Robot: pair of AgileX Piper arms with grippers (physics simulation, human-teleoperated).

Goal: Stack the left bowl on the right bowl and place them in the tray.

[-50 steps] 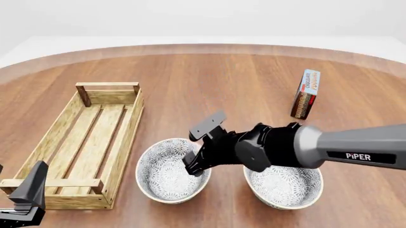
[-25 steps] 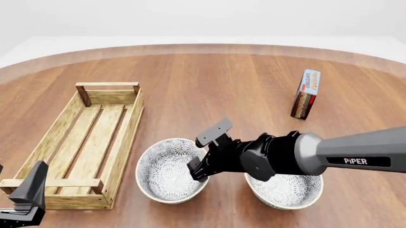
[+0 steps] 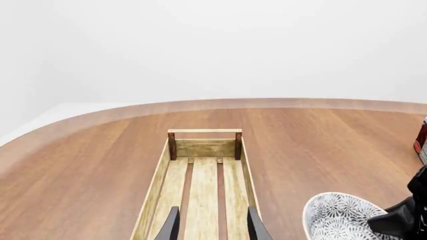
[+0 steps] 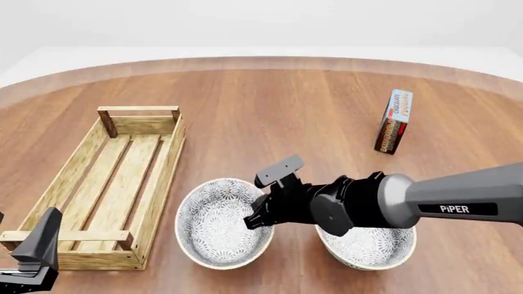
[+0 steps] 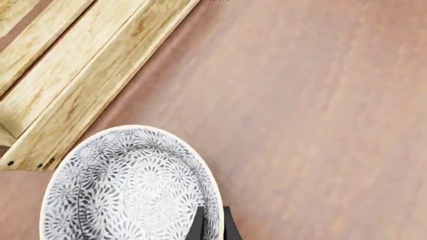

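The left bowl (image 4: 214,223), white with a grey floral pattern, sits just right of the tray (image 4: 160,184), a long light-wood crate. My right gripper (image 4: 256,218) reaches in from the right and is shut on this bowl's right rim. In the right wrist view the thin rim of the bowl (image 5: 127,185) runs between the nearly closed fingers of that gripper (image 5: 212,227). The right bowl (image 4: 372,248) has the same pattern and is partly hidden under the right arm. My left gripper (image 3: 212,227) hangs open above the tray's (image 3: 203,170) near end, holding nothing.
A chocolate box (image 4: 394,121) stands upright at the back right of the round wooden table. The tray's long side (image 5: 100,85) lies close to the left bowl. The left wrist view shows the left bowl (image 3: 337,220) with the right arm (image 3: 407,220) on it.
My right gripper has come down and moved slightly right onto the left bowl's rim. The bowl now looks a little larger and shifted. The left arm has not moved.
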